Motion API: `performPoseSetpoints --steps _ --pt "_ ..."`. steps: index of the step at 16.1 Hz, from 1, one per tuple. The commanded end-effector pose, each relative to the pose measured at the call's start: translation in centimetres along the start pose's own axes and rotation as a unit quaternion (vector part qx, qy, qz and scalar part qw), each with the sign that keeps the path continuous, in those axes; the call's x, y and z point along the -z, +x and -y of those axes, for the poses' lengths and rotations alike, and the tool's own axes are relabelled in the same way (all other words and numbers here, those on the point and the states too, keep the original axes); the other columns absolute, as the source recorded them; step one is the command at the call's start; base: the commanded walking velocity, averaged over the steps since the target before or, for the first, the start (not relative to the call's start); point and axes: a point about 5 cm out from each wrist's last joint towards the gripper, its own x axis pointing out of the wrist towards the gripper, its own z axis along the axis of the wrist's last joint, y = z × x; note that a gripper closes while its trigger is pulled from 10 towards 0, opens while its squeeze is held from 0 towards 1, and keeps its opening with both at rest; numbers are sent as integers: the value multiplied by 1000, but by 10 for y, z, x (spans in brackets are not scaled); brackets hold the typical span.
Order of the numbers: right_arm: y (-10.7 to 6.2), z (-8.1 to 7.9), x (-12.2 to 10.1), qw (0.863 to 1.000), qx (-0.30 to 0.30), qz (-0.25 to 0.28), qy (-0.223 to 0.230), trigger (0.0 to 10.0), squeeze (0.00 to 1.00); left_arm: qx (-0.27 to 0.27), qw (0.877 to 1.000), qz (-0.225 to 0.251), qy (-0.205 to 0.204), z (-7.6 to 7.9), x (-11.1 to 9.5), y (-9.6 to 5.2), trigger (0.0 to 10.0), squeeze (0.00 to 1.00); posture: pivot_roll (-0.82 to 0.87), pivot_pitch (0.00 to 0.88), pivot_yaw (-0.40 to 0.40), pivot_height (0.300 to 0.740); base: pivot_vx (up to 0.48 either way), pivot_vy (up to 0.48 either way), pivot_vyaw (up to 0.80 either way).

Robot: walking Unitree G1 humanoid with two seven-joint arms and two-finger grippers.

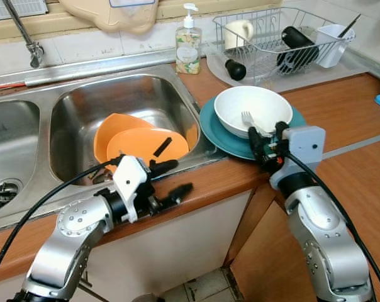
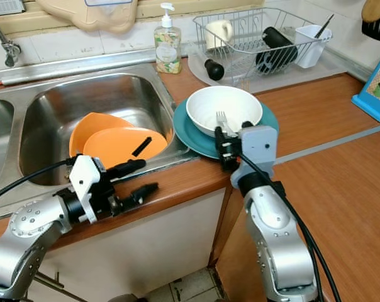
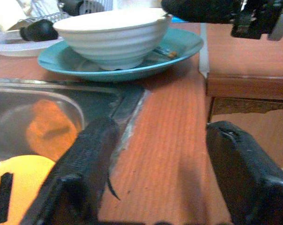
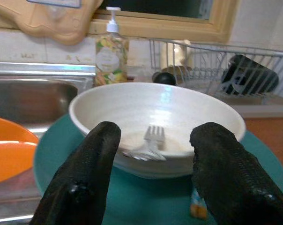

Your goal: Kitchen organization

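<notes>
A white bowl (image 1: 253,110) is seen on a teal plate (image 1: 223,135) at the centre of the frame, with a silver fork (image 4: 148,143) inside. Orange plates (image 1: 136,143) are shown in the steel-grey sink (image 1: 77,107) at left. The counter (image 1: 353,119) is coloured reddish-brown with wood grain. A floral-patterned label is carried by the soap bottle (image 1: 188,43) at upper centre.
</notes>
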Motion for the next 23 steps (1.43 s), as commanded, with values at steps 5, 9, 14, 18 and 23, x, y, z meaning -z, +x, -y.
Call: performPoseSetpoints --steps 5,9,14,18,23 --pt "1 6 5 999 13 -15 27 0 0 26 1000 0 -16 9 -2 2 10000 396 -78 0 47 740 0 0 0" --pt "2 8 5 999 19 -16 35 0 0 30 999 -5 -20 10 -3 3 10000 400 -79 0 49 740 0 0 0" --pt "3 8 3 999 18 -12 35 0 0 33 999 -8 -20 10 -3 3 10000 396 -78 0 49 740 0 0 0" --pt "5 10 -21 998 2 52 41 0 0 31 1000 -3 5 7 -9 8 10000 396 -79 0 50 740 0 0 0" --pt "6 -2 -48 986 -139 86 35 0 0 -1 991 2 137 -12 -30 27 10000 0 -76 0 46 740 0 0 0"
